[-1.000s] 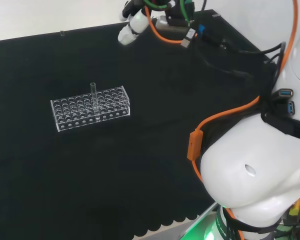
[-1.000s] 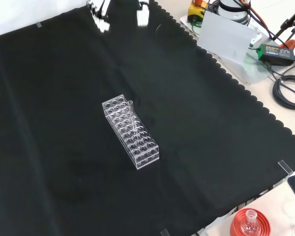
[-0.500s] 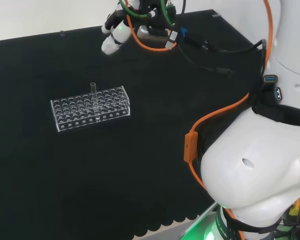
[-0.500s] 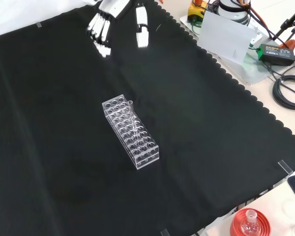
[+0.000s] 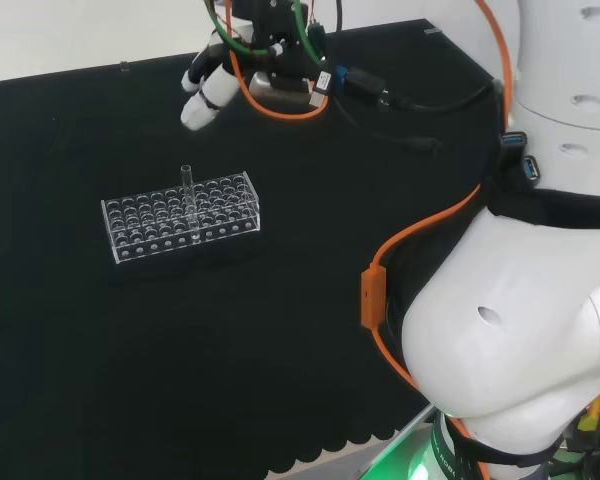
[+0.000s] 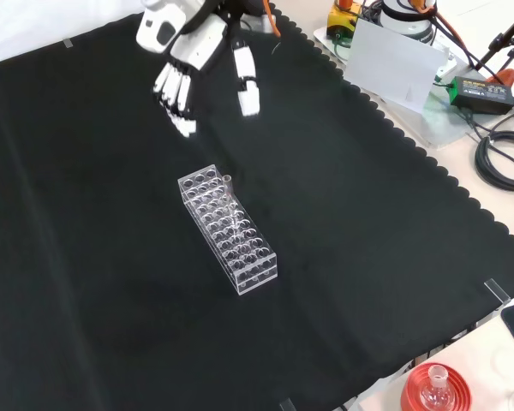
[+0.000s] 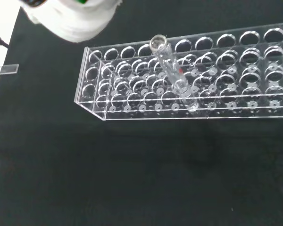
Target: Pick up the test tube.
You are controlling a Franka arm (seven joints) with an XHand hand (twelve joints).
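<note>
cloth [image 6: 368,257]: matt black fabric, scalloped edge | rack [image 6: 229,229]: clear glossy plastic, see-through | tube [image 7: 172,75]: clear, smooth, looks like glass or plastic | hand [image 6: 193,51]: smooth white and black plastic shell, a bit shiny | arm [image 5: 520,330]: glossy white casing

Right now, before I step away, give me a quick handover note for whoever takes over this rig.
Robot hand: open, fingers partly bent, holding nothing, in the air above the black cloth, short of the rack.
Test tube: standing upright in the clear test tube rack, in a hole along one long edge near the middle, untouched.
Done: nothing grasped yet.
Left: bring the hand to the tube, close on it, lift it out.
</note>
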